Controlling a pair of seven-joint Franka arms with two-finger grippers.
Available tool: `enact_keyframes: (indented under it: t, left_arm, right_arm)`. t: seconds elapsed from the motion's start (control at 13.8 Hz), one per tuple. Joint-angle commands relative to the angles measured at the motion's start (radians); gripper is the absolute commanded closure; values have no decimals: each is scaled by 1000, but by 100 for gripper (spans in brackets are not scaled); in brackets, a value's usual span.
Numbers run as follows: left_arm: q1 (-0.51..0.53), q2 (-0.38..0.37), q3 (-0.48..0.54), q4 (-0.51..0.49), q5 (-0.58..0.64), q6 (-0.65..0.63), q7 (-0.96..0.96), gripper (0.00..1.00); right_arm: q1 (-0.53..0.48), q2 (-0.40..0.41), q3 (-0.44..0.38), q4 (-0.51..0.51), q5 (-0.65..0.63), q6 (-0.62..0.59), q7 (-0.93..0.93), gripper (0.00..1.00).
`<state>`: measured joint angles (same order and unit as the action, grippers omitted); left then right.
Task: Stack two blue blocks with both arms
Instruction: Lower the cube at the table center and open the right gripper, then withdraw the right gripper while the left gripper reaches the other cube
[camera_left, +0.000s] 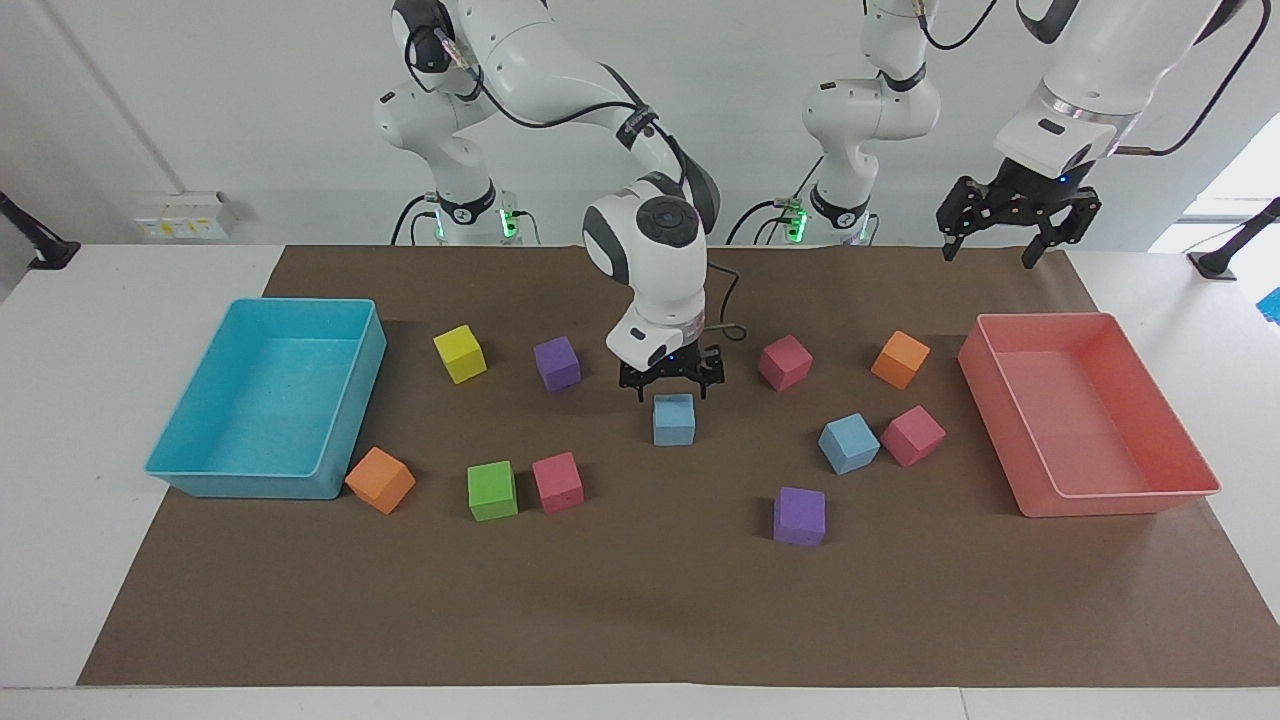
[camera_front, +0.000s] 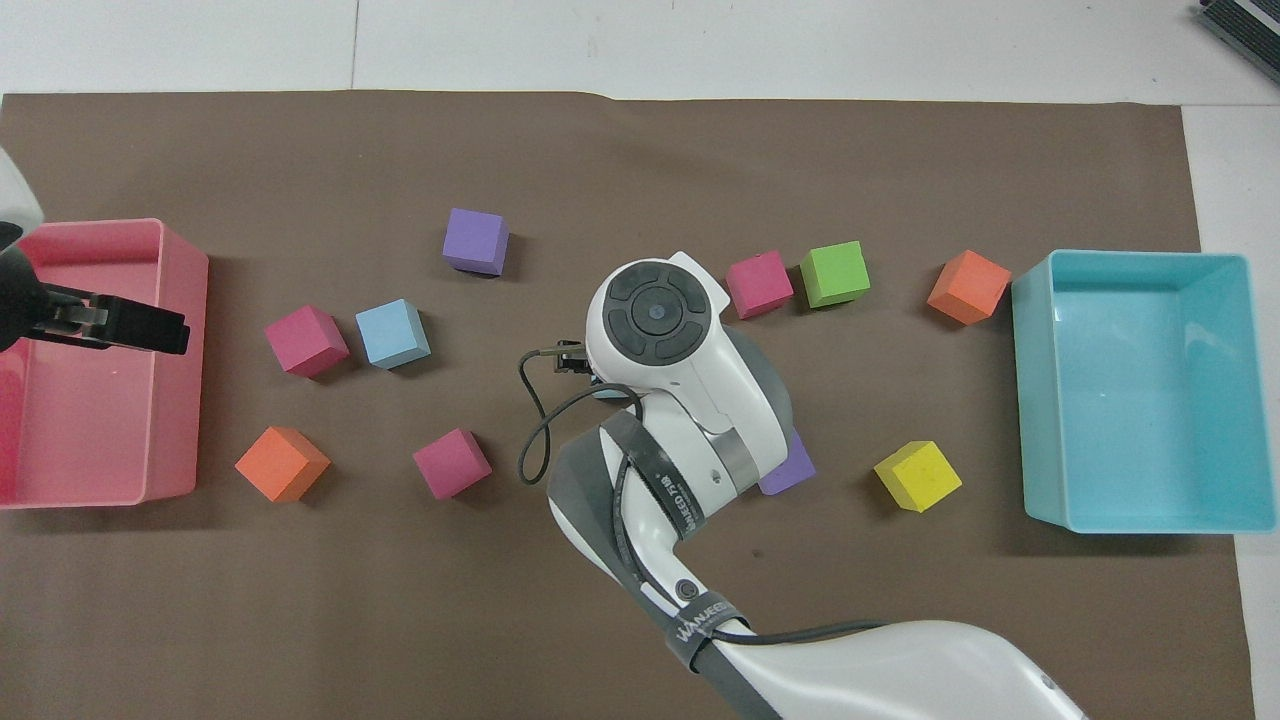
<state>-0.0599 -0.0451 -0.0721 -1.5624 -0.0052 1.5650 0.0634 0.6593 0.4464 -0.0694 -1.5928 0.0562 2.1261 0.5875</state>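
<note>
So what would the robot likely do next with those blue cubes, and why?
Probably the left gripper, open and waiting above the pink tray, should come down to the blue block beside the pink cube. The right gripper hangs open just over the middle blue block, which sits free on the mat as the base.

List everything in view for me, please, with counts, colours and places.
blue blocks: two, sky blue, one mid-mat, one beside a pink block
purple blocks: two, purple, apart
pink blocks: three, pink, scattered
orange blocks: two, orange, one near each tray
yellow block: one, yellow, near turquoise tray
green block: one, green, beside a pink block
turquoise tray: one, right arm's end
pink tray: one, left arm's end
mat: one, brown, on the table
right gripper: open, over mid-mat blue block
left gripper: open, raised, waiting
</note>
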Motion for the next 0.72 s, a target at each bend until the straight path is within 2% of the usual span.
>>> enact_keyframes:
  t: [0.0, 0.22, 0.36, 0.65]
  left_arm:
    - [6, 8, -3, -27, -10, 65, 10, 0]
    - [5, 37, -3, -47, -12, 119, 3, 0]
    - [6, 53, -3, -70, -12, 162, 0, 0]
    - [-14, 88, -3, -113, -12, 259, -69, 0]
  right_arm:
    - [-44, -86, 6, -76, -10, 2, -32, 0]
    - [-113, -130, 11, -98, 48, 5, -133, 0]
    - [-135, -130, 8, -108, 205, 27, -277, 0]
    - [-242, -132, 10, -150, 468, 48, -666, 0]
